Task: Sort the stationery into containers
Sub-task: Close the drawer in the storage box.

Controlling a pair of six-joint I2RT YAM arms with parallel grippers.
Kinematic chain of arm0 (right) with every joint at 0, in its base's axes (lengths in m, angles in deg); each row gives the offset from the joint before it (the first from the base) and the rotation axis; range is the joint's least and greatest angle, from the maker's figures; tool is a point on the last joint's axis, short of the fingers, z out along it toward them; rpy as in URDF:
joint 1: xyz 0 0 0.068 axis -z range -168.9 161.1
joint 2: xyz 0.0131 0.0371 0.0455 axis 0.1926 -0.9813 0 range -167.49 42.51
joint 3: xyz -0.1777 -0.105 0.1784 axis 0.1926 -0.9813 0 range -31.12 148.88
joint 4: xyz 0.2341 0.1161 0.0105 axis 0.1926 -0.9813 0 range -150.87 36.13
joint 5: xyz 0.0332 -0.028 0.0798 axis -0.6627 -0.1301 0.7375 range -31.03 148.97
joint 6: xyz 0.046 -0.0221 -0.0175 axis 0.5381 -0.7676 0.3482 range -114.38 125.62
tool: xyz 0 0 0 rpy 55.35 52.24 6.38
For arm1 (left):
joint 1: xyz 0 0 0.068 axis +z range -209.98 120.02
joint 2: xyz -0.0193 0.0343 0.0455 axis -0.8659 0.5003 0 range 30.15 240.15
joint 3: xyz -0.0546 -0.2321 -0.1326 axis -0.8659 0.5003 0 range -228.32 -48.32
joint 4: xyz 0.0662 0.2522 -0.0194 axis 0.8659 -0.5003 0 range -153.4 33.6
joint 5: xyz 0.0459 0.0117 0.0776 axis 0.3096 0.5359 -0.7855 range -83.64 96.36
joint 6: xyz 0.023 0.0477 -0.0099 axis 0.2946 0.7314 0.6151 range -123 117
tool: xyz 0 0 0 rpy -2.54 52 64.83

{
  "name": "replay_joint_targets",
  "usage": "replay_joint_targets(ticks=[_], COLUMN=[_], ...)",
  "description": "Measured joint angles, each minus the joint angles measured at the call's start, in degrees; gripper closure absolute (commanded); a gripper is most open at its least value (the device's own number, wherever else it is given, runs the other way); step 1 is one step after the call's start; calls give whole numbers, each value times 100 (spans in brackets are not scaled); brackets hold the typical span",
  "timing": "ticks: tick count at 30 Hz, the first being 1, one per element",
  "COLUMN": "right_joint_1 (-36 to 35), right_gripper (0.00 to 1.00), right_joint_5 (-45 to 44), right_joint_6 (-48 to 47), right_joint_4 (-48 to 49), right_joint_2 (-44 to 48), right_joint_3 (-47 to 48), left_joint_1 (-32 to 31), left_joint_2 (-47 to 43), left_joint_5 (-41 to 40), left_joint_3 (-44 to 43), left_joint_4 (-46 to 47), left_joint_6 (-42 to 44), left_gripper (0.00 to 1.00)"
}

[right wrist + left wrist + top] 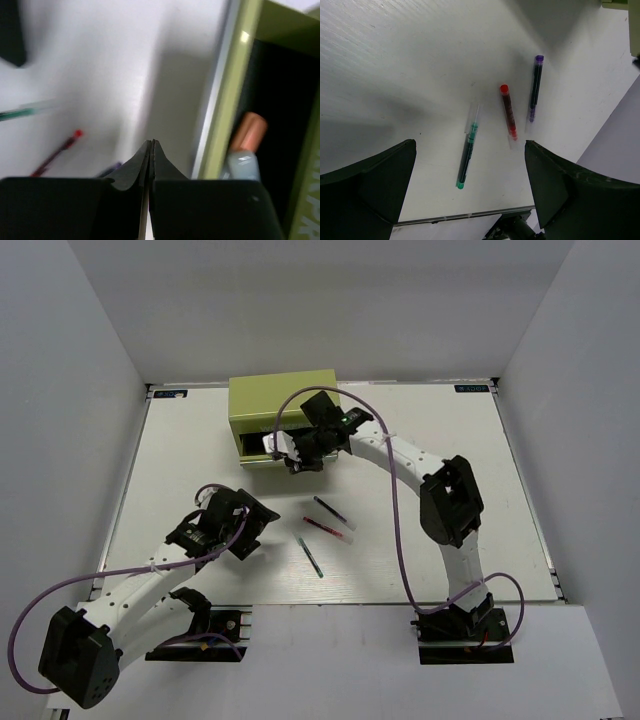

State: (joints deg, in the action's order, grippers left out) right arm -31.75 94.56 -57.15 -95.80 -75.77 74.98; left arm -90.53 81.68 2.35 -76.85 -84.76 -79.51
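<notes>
Three thin pens lie on the white table: a dark one with purple ends (330,509) (535,87), a red one (328,530) (508,111) and a white-green one (310,557) (468,155). My left gripper (248,527) (469,165) hovers wide open over the table left of them, holding nothing. The olive-green chest (283,405) stands at the back with a low drawer (225,110) pulled out. An orange highlighter (249,132) lies inside that drawer. My right gripper (294,458) (151,145) is shut on nothing, just in front of the drawer's edge.
White walls enclose the table on the left, back and right. The right arm's elbow (452,502) hangs over the table's right half. A purple cable (398,540) loops along that arm. The arm bases sit at the near edge.
</notes>
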Motion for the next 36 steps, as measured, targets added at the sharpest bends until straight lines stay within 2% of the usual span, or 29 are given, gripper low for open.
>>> replay_joint_targets(ticks=[9,18,29,36], right_joint_1=[-125,-120,-63,24], right_gripper=[100,100,98,98], right_joint_5=[-1519,-2592,-2999,-2813], right_joint_6=[1283,1639,1786,1755], right_joint_4=[1342,2041,2253,2232], right_joint_2=[-295,-686,-942,-898], right_joint_3=[-4,173,372,369], left_joint_1=[0,0,0,0], left_joint_2=[-48,-87,-496,-518], left_joint_5=[2,129,345,334], left_joint_3=[0,168,844,944], left_joint_4=[2,398,1635,2304], left_joint_6=[0,-96,-205,-254], left_gripper=[0,0,0,6])
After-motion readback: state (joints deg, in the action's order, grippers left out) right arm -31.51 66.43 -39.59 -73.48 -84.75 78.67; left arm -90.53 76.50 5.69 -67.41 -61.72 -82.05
